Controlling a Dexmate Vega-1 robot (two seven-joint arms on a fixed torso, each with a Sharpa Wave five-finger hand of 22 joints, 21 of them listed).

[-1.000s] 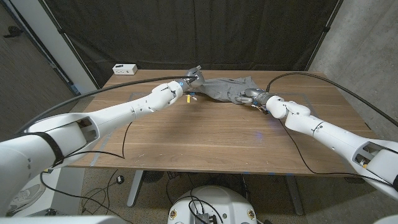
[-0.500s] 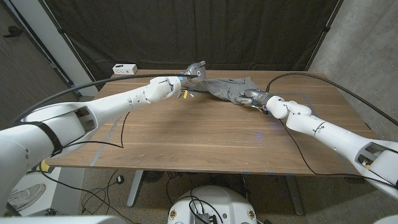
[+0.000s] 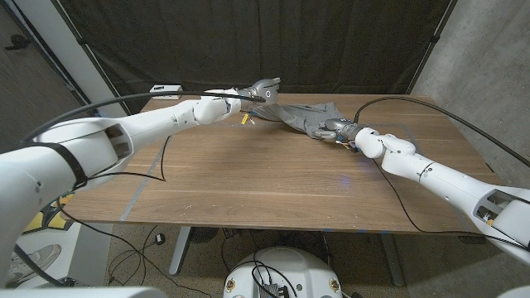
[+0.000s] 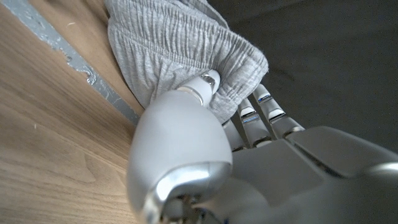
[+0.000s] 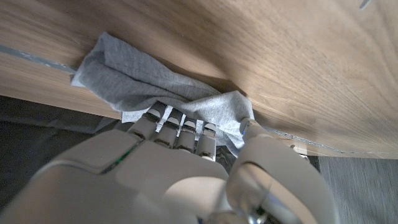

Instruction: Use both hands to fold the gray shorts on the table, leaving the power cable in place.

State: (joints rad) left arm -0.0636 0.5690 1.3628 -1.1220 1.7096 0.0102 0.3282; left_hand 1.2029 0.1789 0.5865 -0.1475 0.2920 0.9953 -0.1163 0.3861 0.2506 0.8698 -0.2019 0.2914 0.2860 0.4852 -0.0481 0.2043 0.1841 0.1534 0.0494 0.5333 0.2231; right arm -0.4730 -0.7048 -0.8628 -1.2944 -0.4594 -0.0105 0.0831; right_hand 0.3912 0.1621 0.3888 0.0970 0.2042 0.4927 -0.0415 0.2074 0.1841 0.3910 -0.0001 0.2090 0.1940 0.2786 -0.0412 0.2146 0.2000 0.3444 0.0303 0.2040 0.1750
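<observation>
Left hand (image 3: 263, 88) grips waistband of gray shorts (image 3: 305, 117), now lifted higher off table's (image 3: 273, 178) far edge than a second ago. Right hand (image 3: 334, 127) keeps gripping opposite corner low on table. Fold beginning; power cable (image 3: 389, 101) lies just beside shorts, undisturbed.

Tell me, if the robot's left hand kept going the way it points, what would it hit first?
Probably the black curtain behind the table; the left hand, gripping the gray shorts, points past the far edge. Depth is unclear.

Gray fabric shorts (image 3: 305, 116) at far middle of wooden desk (image 3: 273, 178), between left hand (image 3: 263, 89) and right hand (image 3: 335, 128); small white box (image 3: 166, 91) at far left corner.
</observation>
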